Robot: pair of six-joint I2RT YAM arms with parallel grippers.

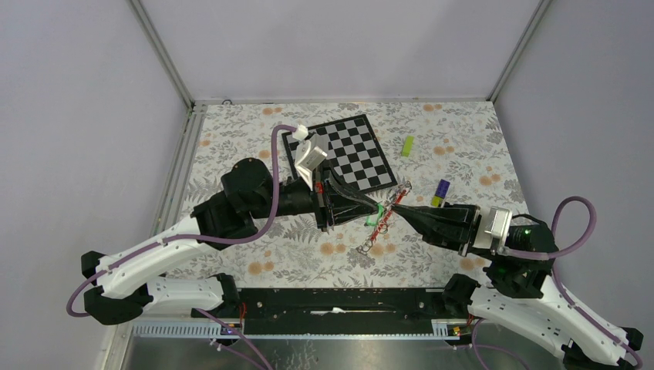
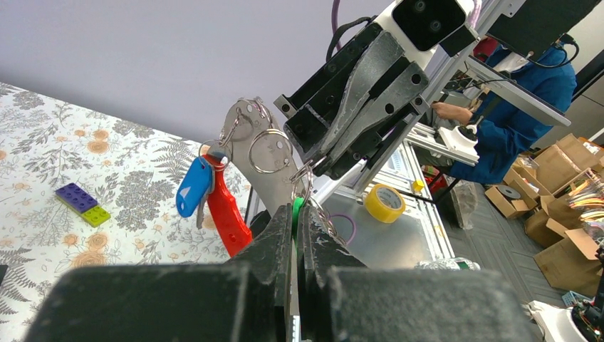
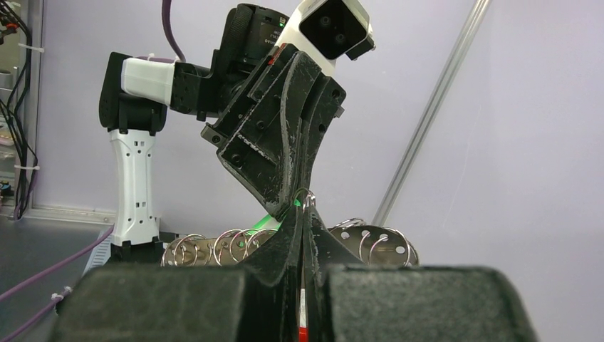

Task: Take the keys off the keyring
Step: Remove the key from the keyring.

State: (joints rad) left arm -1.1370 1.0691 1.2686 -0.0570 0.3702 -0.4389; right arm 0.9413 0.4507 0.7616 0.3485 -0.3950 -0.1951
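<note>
Floral-print worktop (image 1: 254, 146), black-and-white chessboard (image 1: 355, 158) at far centre. Raised above mid-worktop: thin silvery keyring (image 2: 269, 150) with chain and red strap (image 2: 229, 212), small blue-headed key (image 2: 193, 187) dangling. Pinched tight in left claw (image 2: 295, 221): green-headed key (image 1: 375, 224). Clamped narrow on keyring chain: right claw (image 3: 303, 228). Opposed hold, probably to tension ring and work green key off. No key free yet.
</note>
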